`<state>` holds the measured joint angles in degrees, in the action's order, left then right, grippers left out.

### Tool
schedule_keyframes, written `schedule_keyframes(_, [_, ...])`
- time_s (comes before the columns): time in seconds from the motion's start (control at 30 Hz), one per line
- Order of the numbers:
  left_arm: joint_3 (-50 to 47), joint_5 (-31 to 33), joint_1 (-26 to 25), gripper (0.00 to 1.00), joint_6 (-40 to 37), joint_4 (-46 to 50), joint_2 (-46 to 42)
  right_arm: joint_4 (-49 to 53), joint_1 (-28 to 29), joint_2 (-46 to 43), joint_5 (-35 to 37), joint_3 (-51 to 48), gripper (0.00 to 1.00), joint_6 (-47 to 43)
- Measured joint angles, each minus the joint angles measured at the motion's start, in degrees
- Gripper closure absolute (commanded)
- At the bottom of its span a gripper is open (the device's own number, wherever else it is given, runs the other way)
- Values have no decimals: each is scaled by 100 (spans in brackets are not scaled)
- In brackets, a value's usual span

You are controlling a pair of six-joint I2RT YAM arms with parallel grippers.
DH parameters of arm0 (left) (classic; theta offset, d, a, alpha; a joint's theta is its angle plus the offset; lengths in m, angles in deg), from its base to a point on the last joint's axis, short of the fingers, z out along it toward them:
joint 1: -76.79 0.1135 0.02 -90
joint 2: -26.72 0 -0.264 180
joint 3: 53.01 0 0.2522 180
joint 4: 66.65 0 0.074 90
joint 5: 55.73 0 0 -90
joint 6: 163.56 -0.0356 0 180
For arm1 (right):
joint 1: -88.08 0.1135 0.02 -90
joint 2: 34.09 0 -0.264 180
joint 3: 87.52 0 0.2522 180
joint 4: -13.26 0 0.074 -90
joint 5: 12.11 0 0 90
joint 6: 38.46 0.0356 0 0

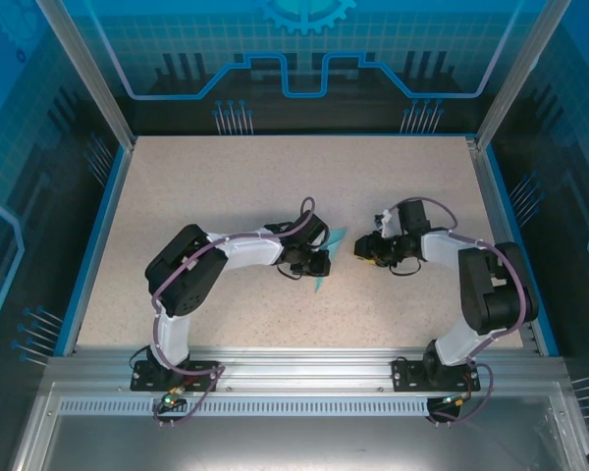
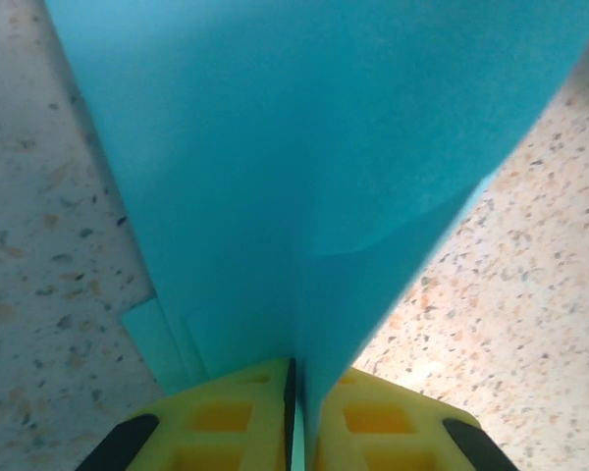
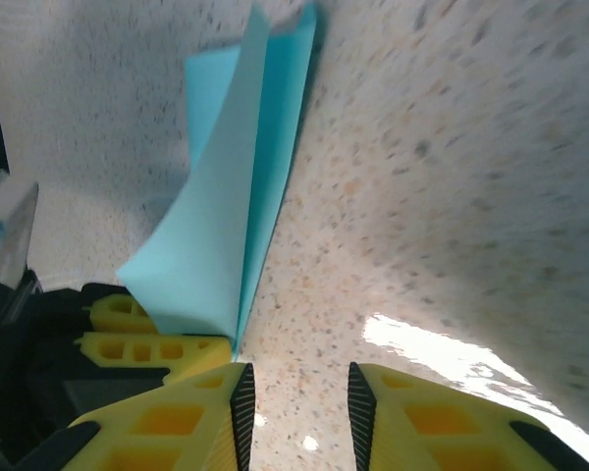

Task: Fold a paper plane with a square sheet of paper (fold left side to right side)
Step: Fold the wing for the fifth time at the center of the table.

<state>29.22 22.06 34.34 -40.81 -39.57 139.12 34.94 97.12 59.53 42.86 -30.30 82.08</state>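
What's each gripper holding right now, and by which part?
Left gripper is still closing on the folded blue paper, not yet pinching it at the crease on its near edge. Right gripper is open, holding nothing.

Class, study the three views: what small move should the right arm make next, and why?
Probably ease the right gripper sideways onto the raised flap of the paper and press it down. The left gripper is still closing on the paper, whose flaps stand off the table, while the right gripper is open, empty, just beside it.
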Motion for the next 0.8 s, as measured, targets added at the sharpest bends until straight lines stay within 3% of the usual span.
schedule_keyframes(0.4, [-520,-957,374,91,791,-1043,26,-859,531,549,-140,164,75,501])
schedule_keyframes(0.8, [-601,-1172,450,95,1088,-1342,87,-1263,686,780,-254,313,79,702])
